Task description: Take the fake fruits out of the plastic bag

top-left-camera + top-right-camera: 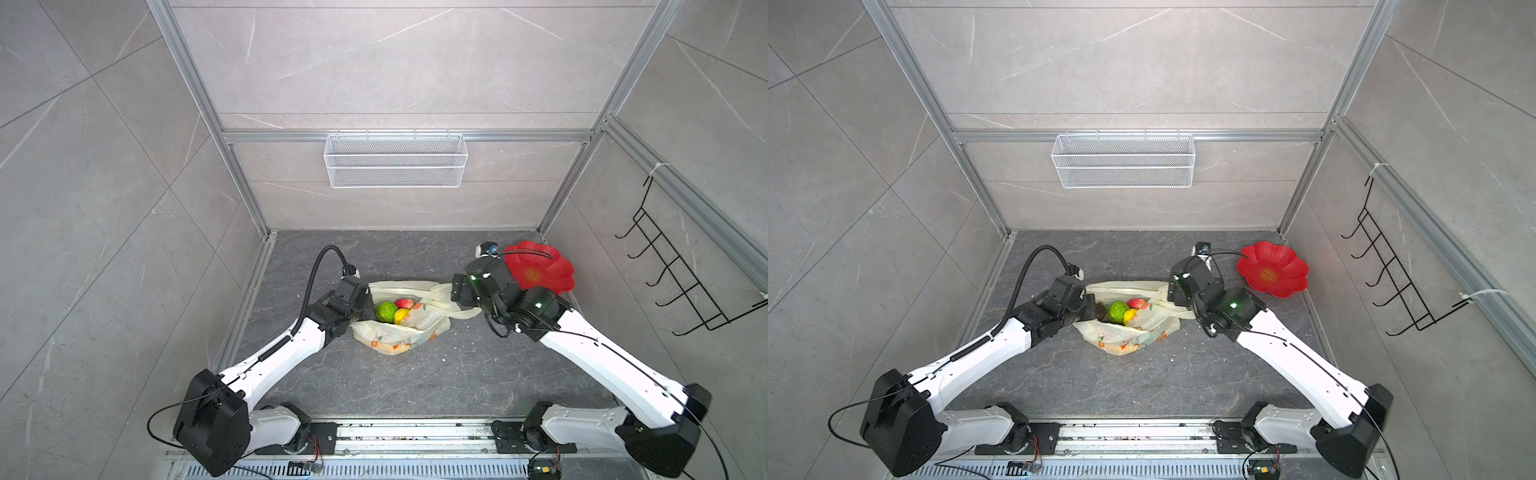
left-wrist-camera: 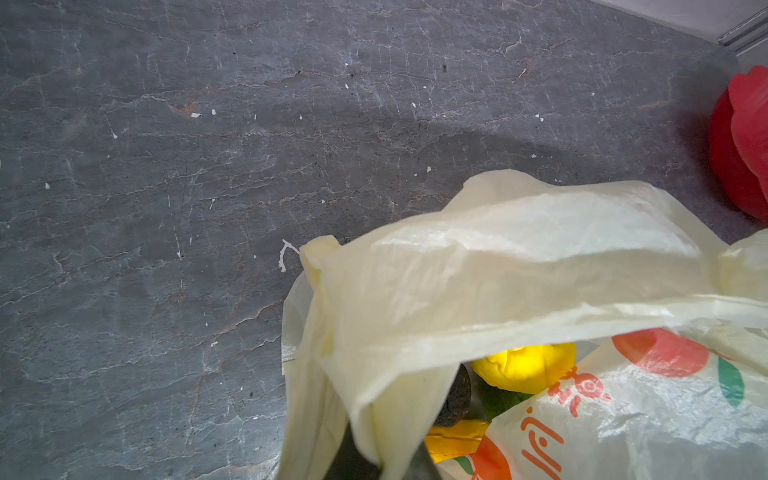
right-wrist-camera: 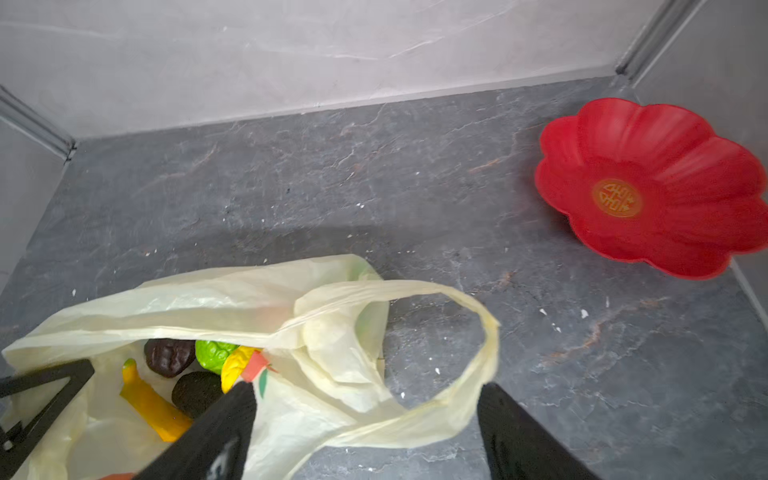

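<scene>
Clamps left fingers [image 1: 365, 308] shut on rim of bag [image 1: 419, 328], mid bench [image 1: 415, 374]. Holds right fingers [image 1: 456, 293] wide apart astride loose handle [image 3: 415, 430], gripping nothing. Shows fruits [image 1: 388, 311], green, yellow, red and dark, inside open bag.

Lab robot cell, aluminium frame [image 1: 407, 136], stone-look panels [image 1: 395, 62], wire basket [image 1: 395, 160] (wall-hung), hook rack [image 1: 688, 276]

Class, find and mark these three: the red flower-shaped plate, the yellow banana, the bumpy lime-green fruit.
red flower-shaped plate [image 3: 665, 137]: right wrist view, a bare petal.
yellow banana [image 3: 151, 405]: right wrist view, mid-body.
bumpy lime-green fruit [image 1: 387, 311]: in a top view, its upper surface.
</scene>
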Controlling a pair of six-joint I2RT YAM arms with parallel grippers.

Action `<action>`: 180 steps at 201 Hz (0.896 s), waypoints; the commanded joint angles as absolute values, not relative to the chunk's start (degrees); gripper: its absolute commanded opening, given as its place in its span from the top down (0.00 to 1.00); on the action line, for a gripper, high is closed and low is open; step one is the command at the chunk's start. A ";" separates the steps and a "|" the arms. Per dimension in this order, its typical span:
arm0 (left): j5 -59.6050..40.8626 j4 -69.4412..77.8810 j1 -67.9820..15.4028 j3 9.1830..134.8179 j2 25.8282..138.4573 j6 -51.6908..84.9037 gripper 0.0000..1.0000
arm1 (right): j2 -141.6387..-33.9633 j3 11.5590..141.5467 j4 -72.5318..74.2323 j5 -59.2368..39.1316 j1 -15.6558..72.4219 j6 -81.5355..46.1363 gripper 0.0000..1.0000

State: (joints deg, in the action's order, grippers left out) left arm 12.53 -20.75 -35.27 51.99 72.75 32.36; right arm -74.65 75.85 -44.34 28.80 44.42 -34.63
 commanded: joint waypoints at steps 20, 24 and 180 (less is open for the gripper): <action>14.76 -19.84 -36.06 54.70 70.52 31.28 1.00 | -85.68 77.66 -47.21 26.46 47.02 -38.22 0.10; 14.77 -19.82 -36.11 54.65 70.49 31.27 1.00 | -86.30 77.69 -47.04 26.17 47.02 -38.42 0.09; 17.27 -18.22 -37.50 49.57 67.60 33.53 1.00 | -101.13 77.48 -38.52 25.96 42.24 -41.49 0.67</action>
State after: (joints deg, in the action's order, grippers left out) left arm 13.93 -19.49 -37.89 49.91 69.04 32.99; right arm -103.88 78.65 -41.04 24.75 43.94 -41.82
